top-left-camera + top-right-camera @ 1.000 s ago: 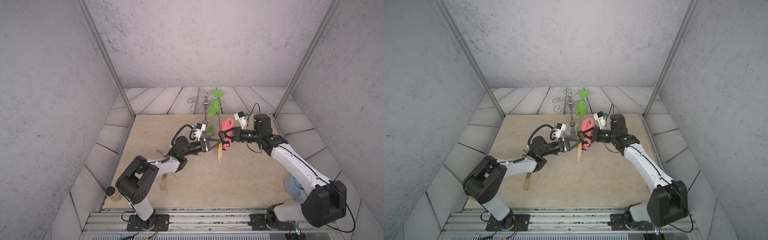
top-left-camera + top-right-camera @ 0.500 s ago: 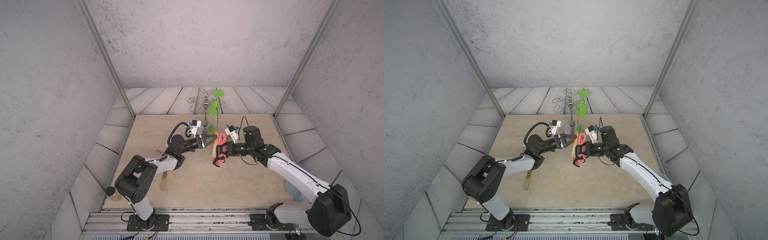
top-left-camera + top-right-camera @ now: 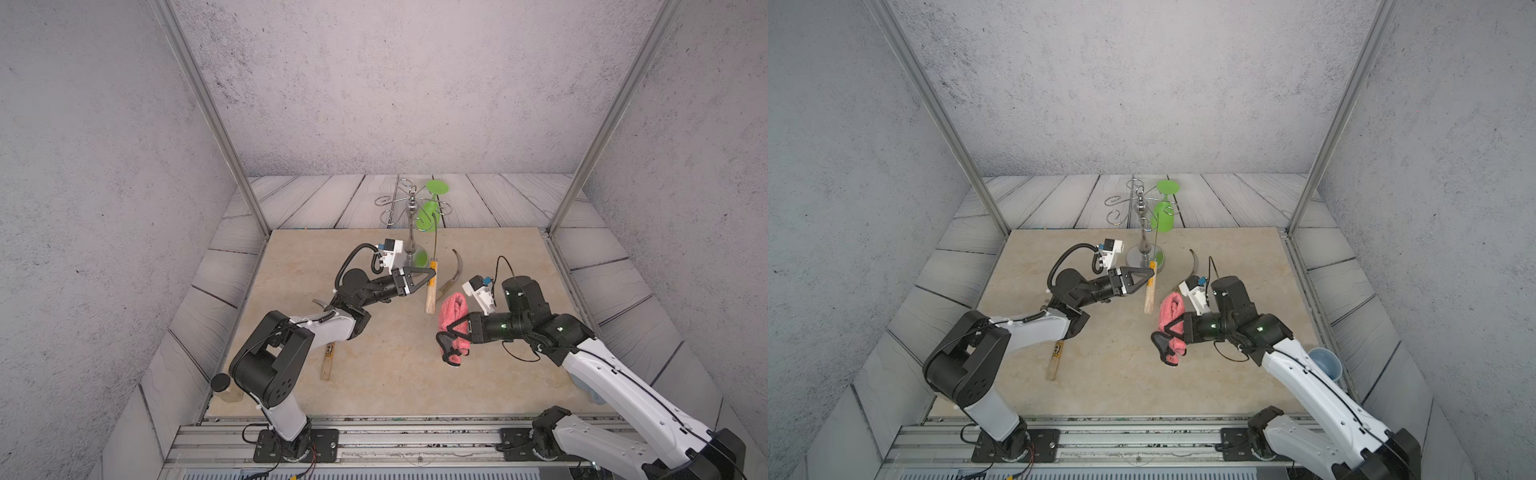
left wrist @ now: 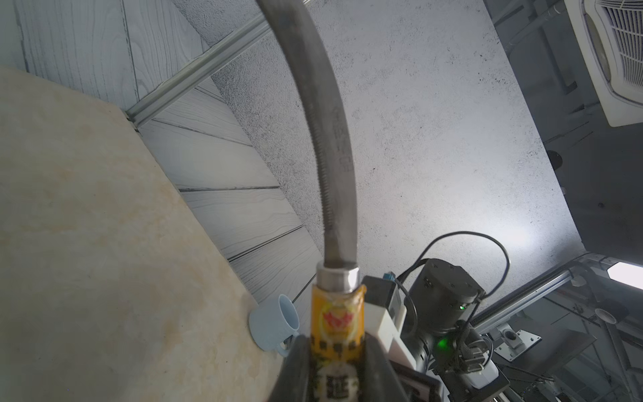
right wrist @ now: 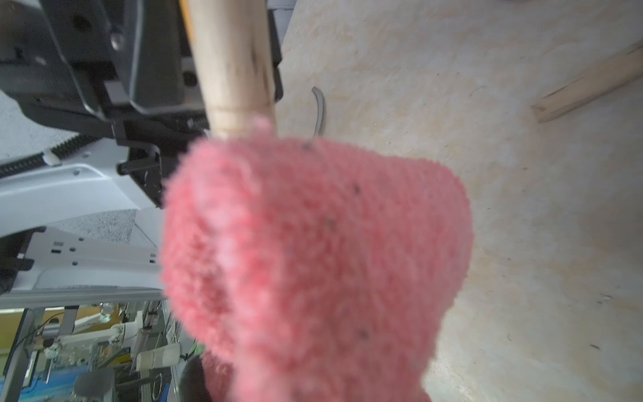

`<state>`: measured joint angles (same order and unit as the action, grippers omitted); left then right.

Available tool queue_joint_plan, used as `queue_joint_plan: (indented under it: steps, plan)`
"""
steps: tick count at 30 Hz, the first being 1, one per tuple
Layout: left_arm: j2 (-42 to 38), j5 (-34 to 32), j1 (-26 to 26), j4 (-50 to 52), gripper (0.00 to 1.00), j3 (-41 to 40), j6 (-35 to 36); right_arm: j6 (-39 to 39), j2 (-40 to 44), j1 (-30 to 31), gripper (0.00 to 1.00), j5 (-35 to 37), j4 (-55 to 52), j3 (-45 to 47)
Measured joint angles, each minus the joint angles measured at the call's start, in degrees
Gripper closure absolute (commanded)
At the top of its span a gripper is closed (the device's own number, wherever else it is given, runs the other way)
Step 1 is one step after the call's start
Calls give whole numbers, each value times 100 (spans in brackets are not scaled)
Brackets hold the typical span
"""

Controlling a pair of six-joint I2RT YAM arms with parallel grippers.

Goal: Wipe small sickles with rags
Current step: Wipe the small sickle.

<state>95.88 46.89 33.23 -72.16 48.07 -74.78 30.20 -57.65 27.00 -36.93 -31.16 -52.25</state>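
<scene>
My left gripper (image 3: 432,272) is shut on the yellow label band of a small sickle (image 3: 429,296), held upright above the table with the pale handle hanging down. Its grey toothed blade (image 4: 330,139) rises from the jaws in the left wrist view. My right gripper (image 3: 451,328) is shut on the pink rag (image 3: 453,309), low and just right of the handle's end, not touching it; the black strap (image 3: 446,351) dangles below. The rag (image 5: 313,261) hides the right fingertips. A second sickle (image 3: 457,266) lies behind the right wrist. A third (image 3: 327,362) lies partly under the left arm.
A chrome wire-armed stand (image 3: 411,232) with a green goblet (image 3: 430,210) hanging on it stands at the back centre, close behind the held sickle. A pale blue cup (image 3: 1327,361) sits by the right edge, a small black-lidded jar (image 3: 222,384) at the front left corner.
My right gripper has carried the rag down and toward the front, from beside the blade to below the handle's end. My left gripper has raised the sickle a little.
</scene>
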Motion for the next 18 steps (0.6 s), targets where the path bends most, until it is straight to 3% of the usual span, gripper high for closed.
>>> queue_joint_plan:
  steps: [6,11,18]
  plan:
    - [-745,116,70,273,100,-505,136,-197,-623,-811,83,-72,-184,-1143]
    - [-1270,181,136,734,100,-780,415,-289,-1530,-811,83,-518,96,-2262]
    - [-1523,186,140,1311,100,-837,756,-297,-2098,-402,82,-828,271,-2710]
